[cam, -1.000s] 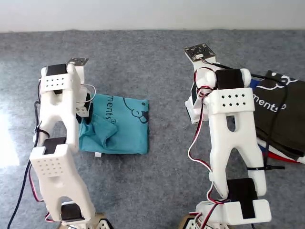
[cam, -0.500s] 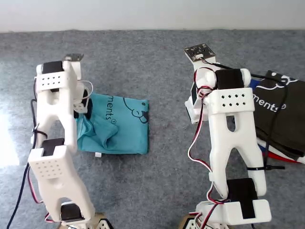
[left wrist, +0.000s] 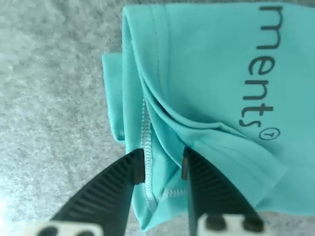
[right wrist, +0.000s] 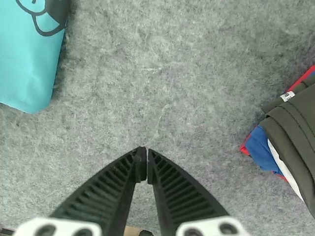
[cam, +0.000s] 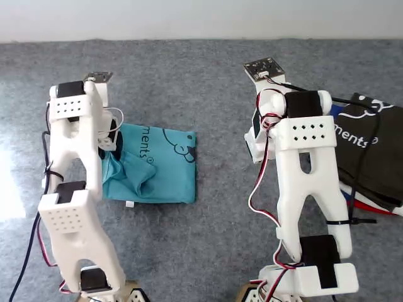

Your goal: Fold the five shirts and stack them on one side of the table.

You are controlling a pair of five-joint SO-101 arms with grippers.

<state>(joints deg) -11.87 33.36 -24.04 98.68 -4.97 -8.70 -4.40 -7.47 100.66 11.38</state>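
Note:
A teal shirt (cam: pixel 154 167) with dark print lies folded on the grey table, left of centre, rumpled at its left side. My left gripper (left wrist: pixel 163 164) is at that left edge, its fingers part open over the teal cloth (left wrist: pixel 162 123) near the hem. My right gripper (right wrist: pixel 146 164) hangs shut over bare table between the teal shirt's corner (right wrist: pixel 29 54) and the pile, holding nothing. At the right edge lies a pile of folded shirts with a dark one (cam: pixel 371 151) on top and blue (right wrist: pixel 261 147) and red layers under it.
The left arm (cam: pixel 72 163) covers the teal shirt's left edge from above. The right arm (cam: pixel 305 170) stands between the teal shirt and the pile. Grey felt (cam: pixel 189 82) covers the table up to a pale wall at the back.
The left gripper opened a little, and the teal shirt's left edge stayed bunched. The right arm and the pile have not moved.

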